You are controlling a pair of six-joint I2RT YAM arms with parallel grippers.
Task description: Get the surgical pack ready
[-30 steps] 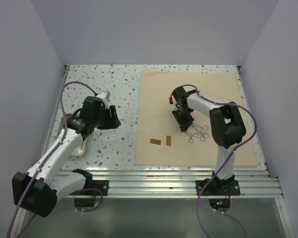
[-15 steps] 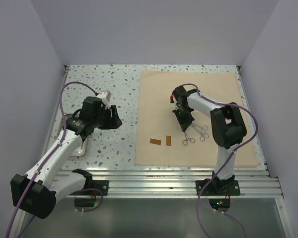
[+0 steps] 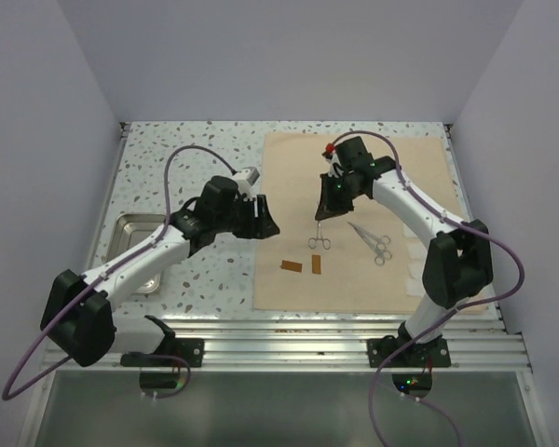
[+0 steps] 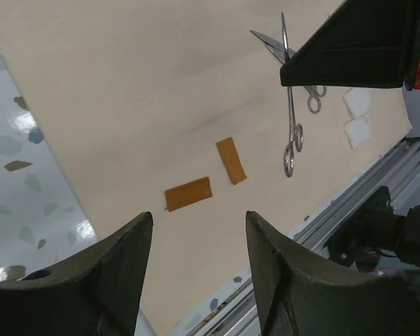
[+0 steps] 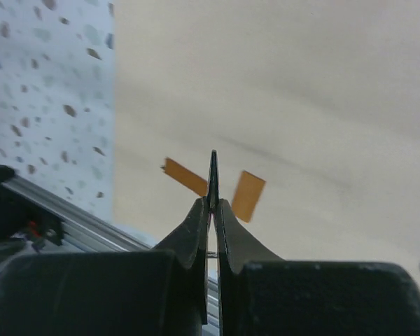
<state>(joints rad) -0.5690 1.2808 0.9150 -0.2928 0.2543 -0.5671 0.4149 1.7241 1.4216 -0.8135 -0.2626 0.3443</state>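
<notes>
One thin metal instrument (image 3: 319, 237) hangs rings-down, long axis near vertical, pinched in the shut right jaws above the tan cloth (image 3: 401, 177), whereas the steel tray (image 3: 130, 231) lies on the desk (image 3: 196, 158) well to the left, nearer the half-open, empty left jaws.

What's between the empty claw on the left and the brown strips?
Only bare cloth. The left wrist view shows it: nothing else lies between the left gripper and the strips.
</notes>
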